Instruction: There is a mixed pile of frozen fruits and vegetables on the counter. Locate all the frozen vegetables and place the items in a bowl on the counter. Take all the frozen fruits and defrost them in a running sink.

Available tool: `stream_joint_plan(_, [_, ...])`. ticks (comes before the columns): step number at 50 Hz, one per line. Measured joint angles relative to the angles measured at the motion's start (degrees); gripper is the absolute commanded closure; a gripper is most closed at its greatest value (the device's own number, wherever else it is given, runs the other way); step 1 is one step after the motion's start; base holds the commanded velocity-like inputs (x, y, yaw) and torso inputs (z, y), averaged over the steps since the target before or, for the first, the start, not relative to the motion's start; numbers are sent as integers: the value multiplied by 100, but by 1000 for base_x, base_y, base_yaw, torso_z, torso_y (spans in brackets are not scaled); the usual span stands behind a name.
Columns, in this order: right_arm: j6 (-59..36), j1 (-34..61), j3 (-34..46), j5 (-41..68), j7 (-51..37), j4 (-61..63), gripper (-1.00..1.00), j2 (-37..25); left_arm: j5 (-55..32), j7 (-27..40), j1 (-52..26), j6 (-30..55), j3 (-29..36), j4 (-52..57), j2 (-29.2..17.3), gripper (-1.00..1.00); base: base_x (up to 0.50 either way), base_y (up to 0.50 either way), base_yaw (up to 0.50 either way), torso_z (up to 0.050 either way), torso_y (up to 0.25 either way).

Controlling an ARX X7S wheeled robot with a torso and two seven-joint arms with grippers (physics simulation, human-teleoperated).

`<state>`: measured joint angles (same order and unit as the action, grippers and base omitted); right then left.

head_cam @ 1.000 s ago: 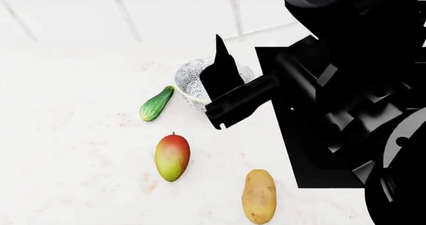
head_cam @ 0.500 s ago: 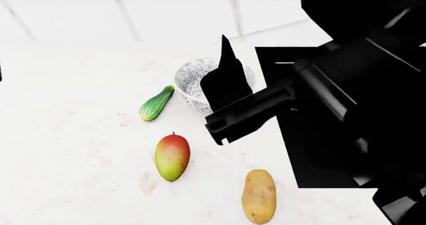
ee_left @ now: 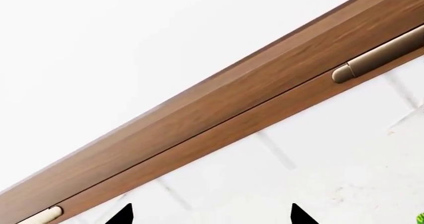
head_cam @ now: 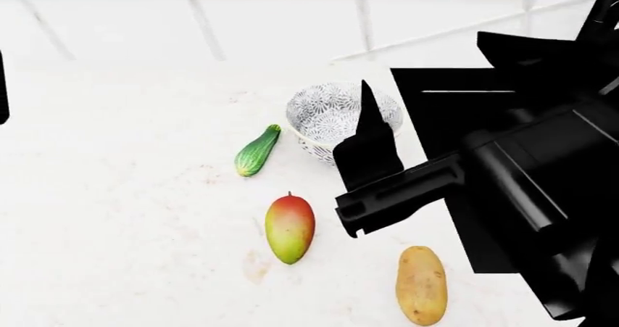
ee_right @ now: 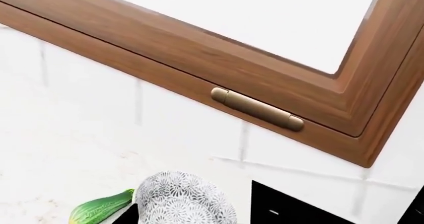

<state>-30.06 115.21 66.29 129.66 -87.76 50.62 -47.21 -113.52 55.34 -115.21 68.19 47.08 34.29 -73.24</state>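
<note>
White marble desk (head_cam: 116,196): cucumber (head_cam: 256,151), mango (head_cam: 289,227), potato (head_cam: 422,284) all unsorted; patterned bowl (head_cam: 334,109) apparently empty beside sink (head_cam: 435,98). Lemon unseen. Right fingers (head_cam: 372,146): state indeterminable; left fingers: apparently open.

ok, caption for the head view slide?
Right gripper hangs by the patterned bowl; cucumber, mango, potato lie on the counter.

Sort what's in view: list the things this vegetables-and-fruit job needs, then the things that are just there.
Job: cucumber, potato, mango, bowl, sink, counter, right gripper.

Just there: wooden window frame, brass handle, tiled wall.
</note>
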Motion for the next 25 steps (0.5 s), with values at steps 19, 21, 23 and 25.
stream_joint_plan(19, [989,789,1310,330,-159,307,-100,-500,48,-1,105,-55,-15,21,50,-100,0,0,0,0,0])
stream_joint_plan(21, [1130,943,1535,494,-161,353,-100,-524,49,5,112,-59,-15,20,61,-100,0,0,0,0,0])
stream_joint_plan(23, [1242,1096,1744,684,-164,398,-100,-544,48,12,117,-64,-15,19,71,-100,0,0,0,0,0])
stream_joint_plan(25, [1349,1241,1930,872,-170,444,-100,-567,49,16,123,-68,-16,18,80,-100,0,0,0,0,0])
